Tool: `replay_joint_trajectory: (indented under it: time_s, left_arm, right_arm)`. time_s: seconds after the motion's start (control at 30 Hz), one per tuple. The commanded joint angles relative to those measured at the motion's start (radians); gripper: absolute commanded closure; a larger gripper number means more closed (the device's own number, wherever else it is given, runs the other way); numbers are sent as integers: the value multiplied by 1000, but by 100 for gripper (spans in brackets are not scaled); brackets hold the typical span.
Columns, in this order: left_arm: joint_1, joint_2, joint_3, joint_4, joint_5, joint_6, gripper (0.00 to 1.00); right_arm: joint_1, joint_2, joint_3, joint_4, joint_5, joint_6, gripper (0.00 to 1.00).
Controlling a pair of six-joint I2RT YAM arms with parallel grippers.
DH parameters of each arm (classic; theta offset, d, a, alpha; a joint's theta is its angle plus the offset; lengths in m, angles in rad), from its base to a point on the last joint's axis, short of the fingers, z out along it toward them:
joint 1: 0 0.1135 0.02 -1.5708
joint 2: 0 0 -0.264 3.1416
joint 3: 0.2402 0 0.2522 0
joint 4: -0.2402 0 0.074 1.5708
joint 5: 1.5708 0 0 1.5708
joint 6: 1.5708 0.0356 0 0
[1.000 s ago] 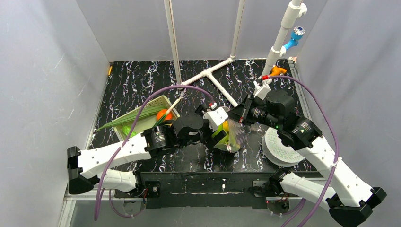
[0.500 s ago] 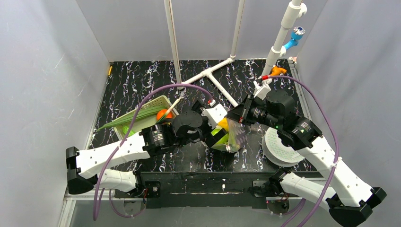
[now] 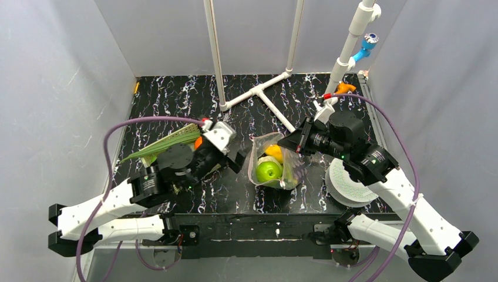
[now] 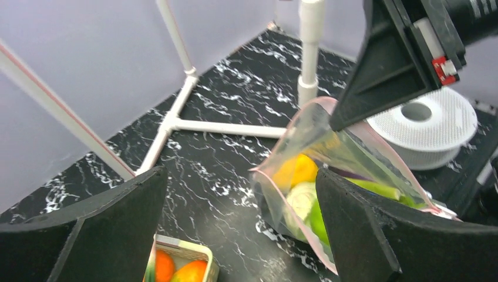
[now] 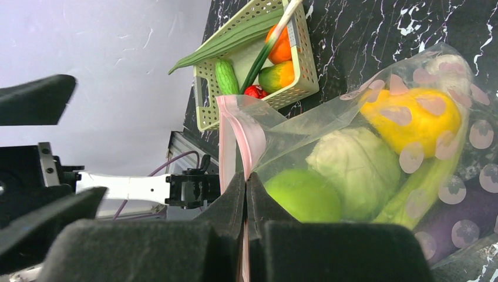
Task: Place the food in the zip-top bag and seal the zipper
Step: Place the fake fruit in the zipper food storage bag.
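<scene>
The clear zip-top bag (image 3: 276, 170) stands with its mouth open in the middle of the table. In it lie a green apple (image 3: 269, 171), a yellow piece (image 3: 273, 151), a pale green piece (image 5: 355, 164), a leek (image 5: 431, 176) and something dark purple (image 5: 470, 220). My right gripper (image 3: 292, 144) is shut on the bag's pink zipper (image 5: 235, 135) at the right rim and holds that side up. My left gripper (image 3: 235, 160) hangs open and empty to the left of the bag, between it and the basket. The left wrist view shows the bag (image 4: 329, 170) beyond the open gripper (image 4: 241, 235).
A pale green basket (image 5: 305, 70) at the left holds more food: orange pieces (image 4: 176, 267), a cucumber (image 5: 226, 76), a red piece (image 5: 253, 91) and a long green leaf (image 3: 170, 144). A white spool (image 3: 346, 182) lies right of the bag. White pipes (image 3: 258, 91) cross the far table.
My left gripper opened at the bag's mouth, left the green apple inside, and drew back to the left toward the basket. The right gripper kept its hold on the bag.
</scene>
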Motion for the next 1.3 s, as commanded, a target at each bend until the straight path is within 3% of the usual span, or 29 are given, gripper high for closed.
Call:
replay_joint_trajectory:
  time_s: [0.0, 0.57, 0.87, 0.97, 1.1, 1.27]
  left_arm:
    - [-2, -63, -57, 124, -158, 58, 4]
    - [1, -80, -155, 154, -445, 113, 2]
    - [41, -81, -206, 88, -463, 29, 2]
    - [114, -85, -213, 4, -455, -58, 2]
    - [345, -102, -186, -200, -273, -314, 2]
    - [522, -42, -154, -374, -253, -420, 2]
  right_arm:
    - [-6, 4, 34, 60, -14, 5, 99]
    - [-6, 2, 21, 60, -20, 12, 99]
    - [-6, 0, 11, 63, -25, 15, 99]
    - [-6, -4, 11, 61, -24, 15, 99]
    - [-6, -7, 9, 59, -19, 16, 99]
    - [-6, -6, 9, 56, -21, 12, 99]
